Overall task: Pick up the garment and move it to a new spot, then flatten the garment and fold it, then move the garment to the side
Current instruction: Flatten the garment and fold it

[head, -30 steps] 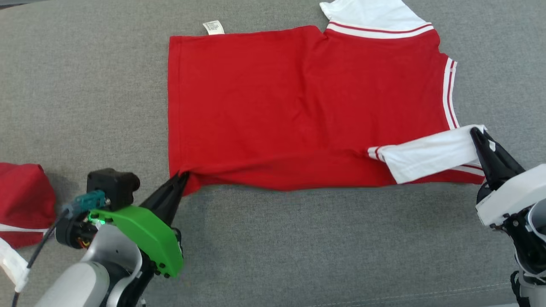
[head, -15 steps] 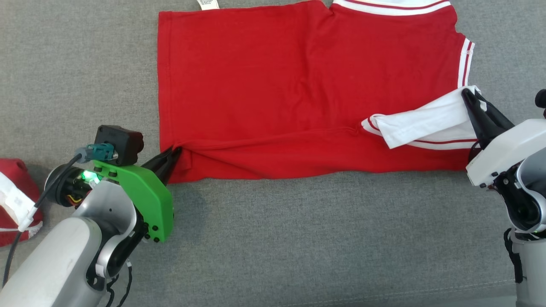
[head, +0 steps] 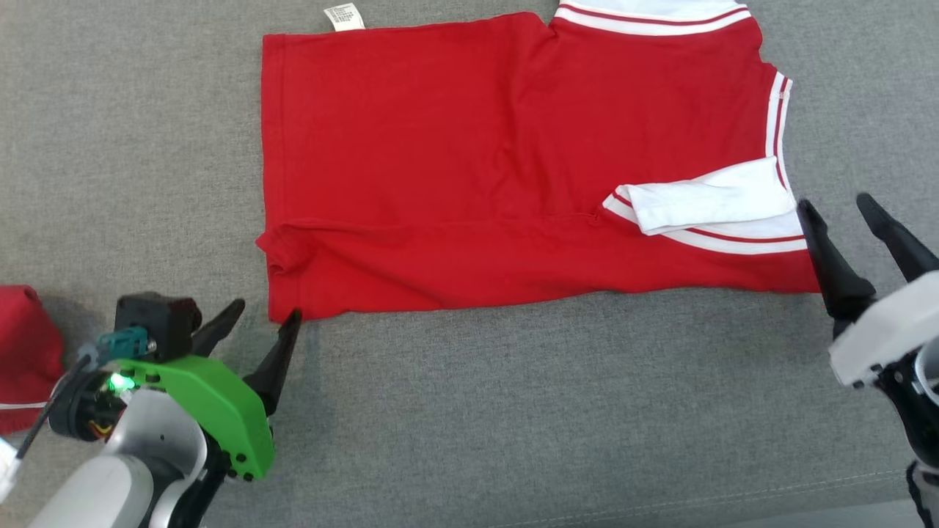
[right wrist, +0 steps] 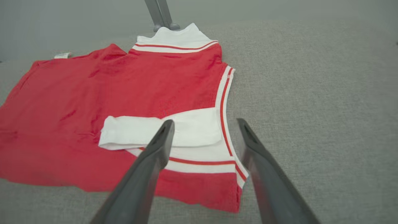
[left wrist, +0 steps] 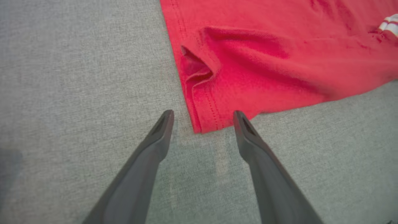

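The garment (head: 477,169) is a red shirt with white, red-striped trim, lying flat on the grey fabric surface with its near long edge folded over. A white sleeve (head: 704,205) lies across its near right part. My left gripper (head: 265,315) stands open just off the garment's near left corner (left wrist: 205,124), fingers apart and holding nothing. My right gripper (head: 836,202) is open beside the garment's near right corner (right wrist: 239,186), free of the cloth. The right wrist view shows the white sleeve (right wrist: 161,127) beyond the fingers.
Another red cloth (head: 26,345) with a white stripe lies at the far left edge. A white label (head: 343,16) sticks out at the garment's far edge. Grey metal legs (right wrist: 160,14) stand behind the far white sleeve. Bare grey surface (head: 550,411) stretches in front of the garment.
Both grippers have opened and let go of the garment's left edge and white sleeve, then drawn back a little. The near edge and the white sleeve now lie flat on the shirt. The camera shifted too.
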`<state>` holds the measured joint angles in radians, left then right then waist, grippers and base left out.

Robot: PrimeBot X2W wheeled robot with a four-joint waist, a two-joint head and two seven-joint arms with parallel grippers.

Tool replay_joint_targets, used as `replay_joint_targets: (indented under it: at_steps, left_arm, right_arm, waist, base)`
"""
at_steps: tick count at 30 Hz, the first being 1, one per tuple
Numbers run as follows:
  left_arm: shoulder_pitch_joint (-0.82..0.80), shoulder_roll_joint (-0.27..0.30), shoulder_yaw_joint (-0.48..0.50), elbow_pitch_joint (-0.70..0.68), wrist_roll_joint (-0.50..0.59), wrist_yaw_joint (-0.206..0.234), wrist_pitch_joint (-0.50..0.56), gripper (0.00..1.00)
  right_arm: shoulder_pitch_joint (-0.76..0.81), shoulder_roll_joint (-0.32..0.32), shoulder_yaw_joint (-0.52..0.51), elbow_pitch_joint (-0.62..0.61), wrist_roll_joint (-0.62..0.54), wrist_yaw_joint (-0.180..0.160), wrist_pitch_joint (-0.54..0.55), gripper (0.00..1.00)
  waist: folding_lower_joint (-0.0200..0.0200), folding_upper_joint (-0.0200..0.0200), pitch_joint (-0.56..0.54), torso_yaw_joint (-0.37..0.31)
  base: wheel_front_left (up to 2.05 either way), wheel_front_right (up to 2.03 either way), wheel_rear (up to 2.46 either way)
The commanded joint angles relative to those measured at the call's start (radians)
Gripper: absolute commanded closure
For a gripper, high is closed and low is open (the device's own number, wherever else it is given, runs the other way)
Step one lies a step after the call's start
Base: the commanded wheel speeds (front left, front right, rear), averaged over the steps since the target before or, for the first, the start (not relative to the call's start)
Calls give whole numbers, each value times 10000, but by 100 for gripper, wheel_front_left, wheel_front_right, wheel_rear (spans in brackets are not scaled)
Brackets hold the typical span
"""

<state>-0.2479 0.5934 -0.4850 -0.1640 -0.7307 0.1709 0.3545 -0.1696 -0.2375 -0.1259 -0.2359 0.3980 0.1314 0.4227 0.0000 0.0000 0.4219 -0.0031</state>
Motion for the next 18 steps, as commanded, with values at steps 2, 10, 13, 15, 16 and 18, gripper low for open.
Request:
replay_joint_targets:
  at_steps: [2,10,13,15,16,18]
  left_arm:
    - [566,10,103,-248,-241,123,-206,0]
    - [401,-71,87,-115,-156,64,-429,0]
    - [238,-59,47,77,-132,-4,-351,0]
    - [136,-43,-2,220,-65,-29,-327,0]
    - [92,-55,-31,272,-40,-45,-324,0]
    - [33,-113,-69,251,-97,-113,-320,0]
  right_arm:
    - [683,-134,-274,-152,-190,-7,150,0]
    - [1153,-253,-761,483,-882,-7,399,0]
    - [990,-179,-577,723,-890,-7,479,0]
    - [890,-138,-459,838,-938,-9,466,0]
    - [853,-113,-381,888,-907,-9,475,0]
    - [794,-127,-333,958,-882,-9,454,0]
  waist:
    - [0,0,84,-11]
    - [0,0,454,15]
    - [0,0,545,17]
    - [0,0,585,10]
    - [0,0,594,3]
    - [0,0,605,-6]
  base:
    - [0,0,0]
    - [0,0,0]
    - [0,0,0]
    - [0,0,0]
    - [0,0,0]
    - [0,0,0]
